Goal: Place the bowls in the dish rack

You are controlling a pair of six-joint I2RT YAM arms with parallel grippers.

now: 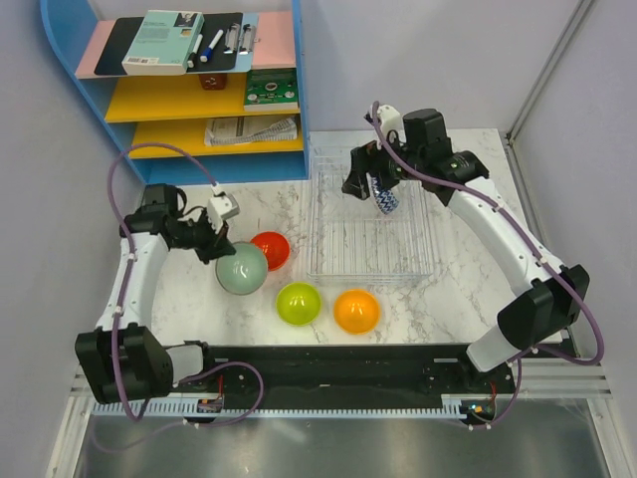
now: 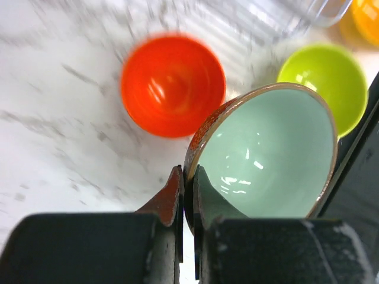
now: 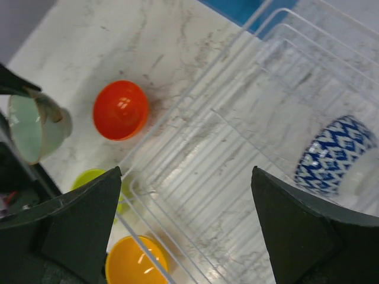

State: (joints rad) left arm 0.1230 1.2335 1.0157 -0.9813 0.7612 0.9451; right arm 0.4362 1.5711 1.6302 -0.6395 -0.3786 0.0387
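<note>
Only the patterned bowl [image 1: 385, 199] sits in the dish rack [image 1: 368, 261] under your wide right hand [image 1: 368, 179]; your left hand [image 2: 188, 195] pinches the grey-green bowl [image 2: 266, 154], while the red bowl [image 1: 271, 249], lime bowl [image 1: 298, 303] and orange bowl [image 1: 356, 311] wait on the table [image 1: 458, 289].

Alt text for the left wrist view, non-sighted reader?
The left gripper is shut on the rim of the pale grey-green bowl, tilted with its glossy inside toward the camera. Behind it on the marble table are the red bowl and lime green bowl; the orange bowl and clear dish rack show at the top edge.
</note>
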